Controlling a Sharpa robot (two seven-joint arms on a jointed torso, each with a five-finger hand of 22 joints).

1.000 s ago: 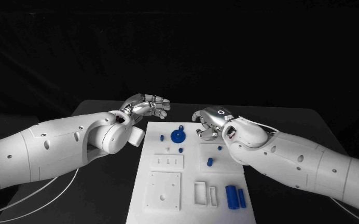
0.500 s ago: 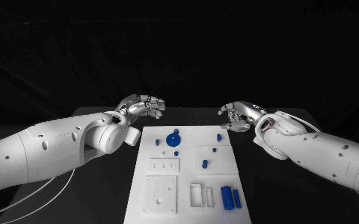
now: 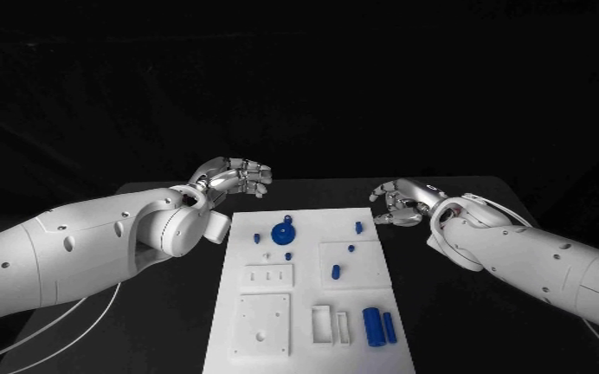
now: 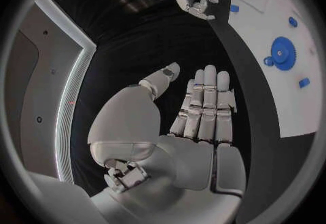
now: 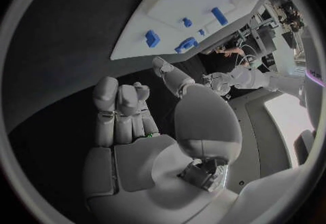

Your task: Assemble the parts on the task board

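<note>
The right hand [image 3: 402, 203] has withdrawn off the task board [image 3: 312, 339] to the table beside its far corner, empty and loosely curled like the left hand [image 3: 234, 177], so the next move calls for selecting a part such as the blue gear [image 3: 285, 235]

Table [image 3: 312, 194]: black, matte top; the straight far edge and both far corners are in view. Surface plain and unmarked where bare.
Backdrop [image 3: 299, 62]: black cloth, rising directly behind the table's far edge and spreading past the table on both sides. Faint horizontal folds; no other detail can be made out.
</note>
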